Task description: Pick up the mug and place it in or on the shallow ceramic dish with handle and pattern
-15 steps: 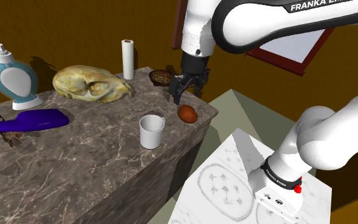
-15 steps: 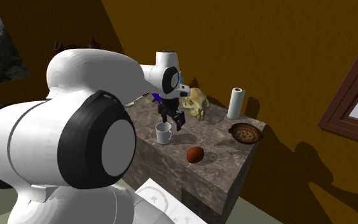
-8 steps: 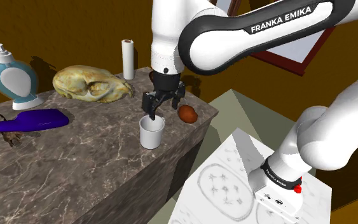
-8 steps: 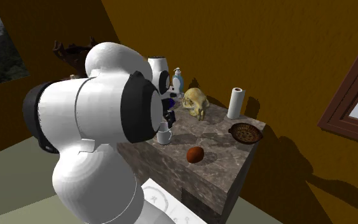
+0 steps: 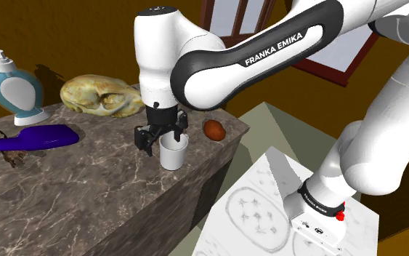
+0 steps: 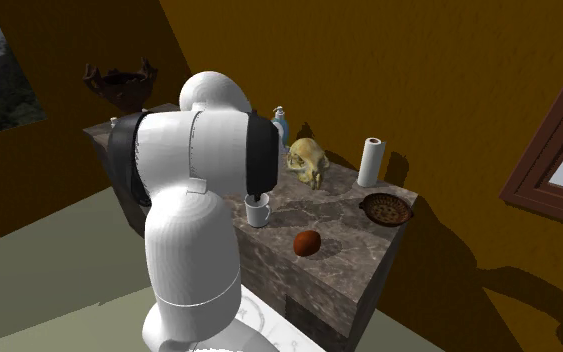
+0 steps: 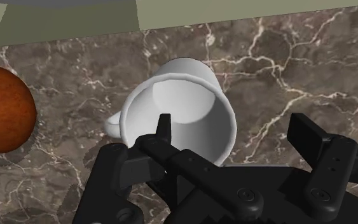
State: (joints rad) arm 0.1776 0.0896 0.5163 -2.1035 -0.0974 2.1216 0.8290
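**Grasp step in hand: claw astride the mug's rim**

Hanging at the middle of the shoulder view, over the white mug (image 5: 173, 150), with the gripper (image 5: 160, 137) spread apart and clamped on nothing. In the wrist view, straddling the mug's wall: one finger (image 7: 164, 127) above the hollow, the other outside the cup, on the side away from the handle. Touching neither face of the wall, as far as can be told.

Standing upright on the marble counter (image 5: 86, 189), down and left of a red-brown ball (image 5: 214, 129) and near it. Well apart from the goal: right of centre in the second exterior view, the patterned brown dish (image 6: 386, 209), near the counter's far corner, with the ball lying roughly between.

Judged to be the pick-up stage, with no grip made yet. Next, probably: sinking a little lower so as to cover more of the wall, then pinching it firmly. After that, lifting straight up, carrying across above the ball and lowering into the dish. Worth minding: a one-sided pinch on a thin wall, apt to swing or tip unless squeezed squarely.
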